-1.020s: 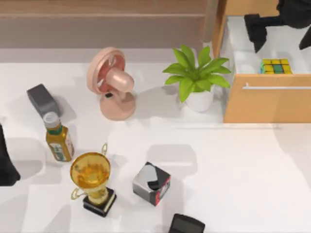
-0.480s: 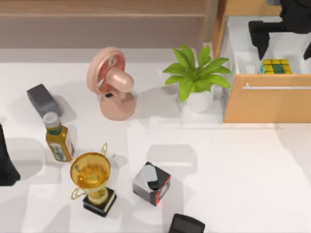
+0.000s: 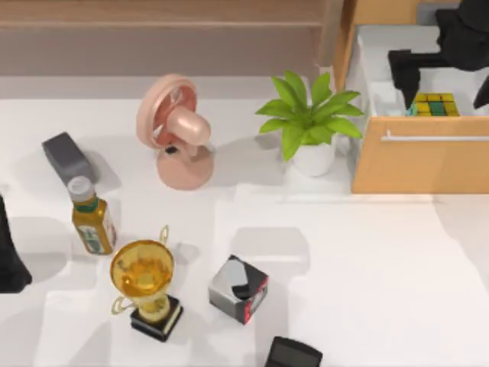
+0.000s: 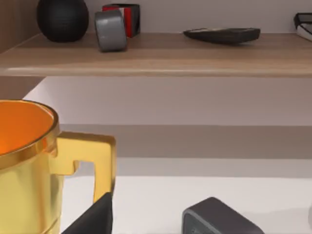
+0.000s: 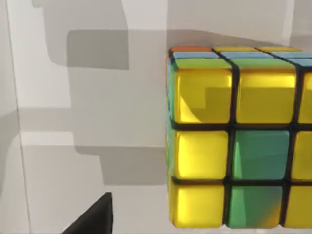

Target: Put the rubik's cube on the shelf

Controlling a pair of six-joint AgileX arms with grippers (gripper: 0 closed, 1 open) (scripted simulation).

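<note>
The right gripper [image 3: 447,73] hangs over the open drawer [image 3: 382,76] of the orange-wood cabinet [image 3: 420,164] at the table's right, jaws spread wide with one finger either side of the rubik's cube [image 3: 434,104] and above it, not touching. The cube lies on the drawer's white floor, against its front panel. The shelf [image 3: 160,30] runs along the back left, well apart; the left arm [image 3: 9,252] is parked at the left edge.

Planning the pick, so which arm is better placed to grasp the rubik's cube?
Right. The right gripper hangs directly over the rubik's cube in the open drawer at the table's right, while the left arm sits parked at the far left edge.
</note>
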